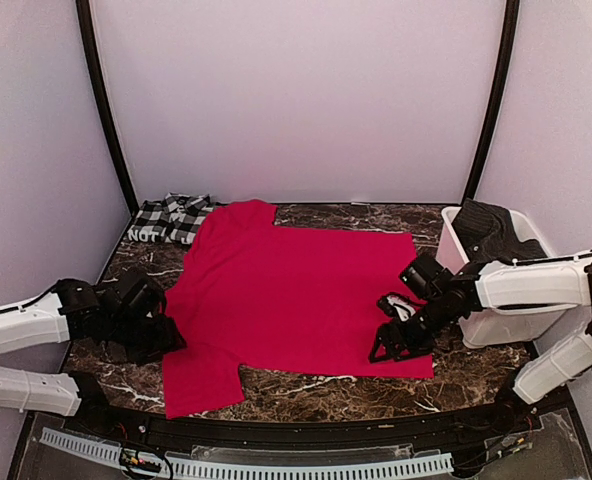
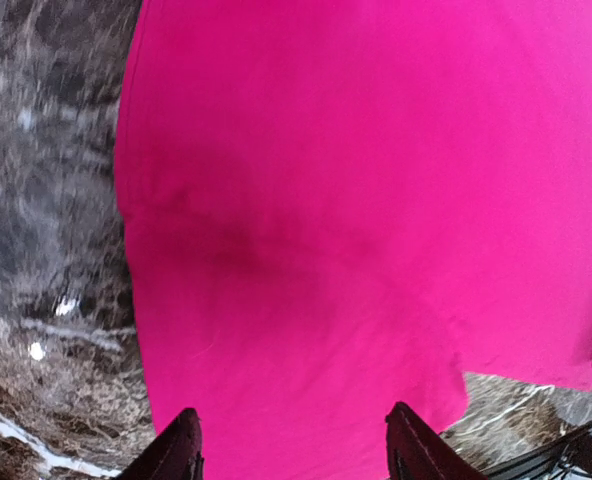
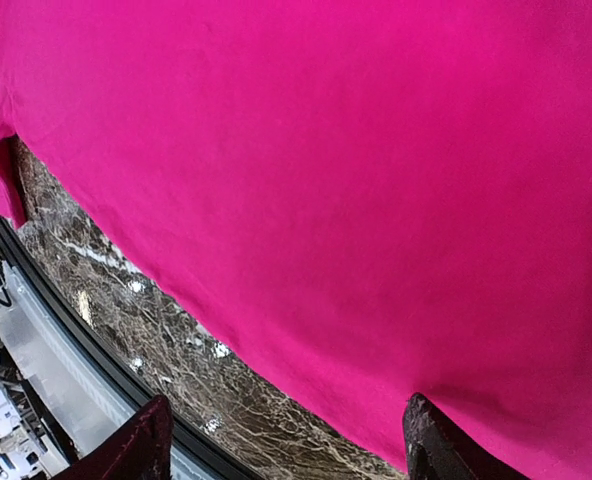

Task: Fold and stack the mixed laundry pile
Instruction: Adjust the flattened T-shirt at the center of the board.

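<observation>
Top external view: you have the red garment (image 1: 296, 290) spread flat mid-table (image 1: 306, 395), with the checked garment (image 1: 171, 218) bunched at 11 o'clock. The left gripper (image 1: 161, 337) at 8 and the right gripper (image 1: 391, 345) at 4 hover at its edges, jaws wide and empty (folding not begun). Next, I judge, pinch both near edges.

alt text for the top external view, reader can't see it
A red shirt lies spread flat on a marble table, the left gripper at its left edge, the right gripper at its right. A checked garment sits bunched at the far left; a white bin of dark cloth stands at right.
</observation>
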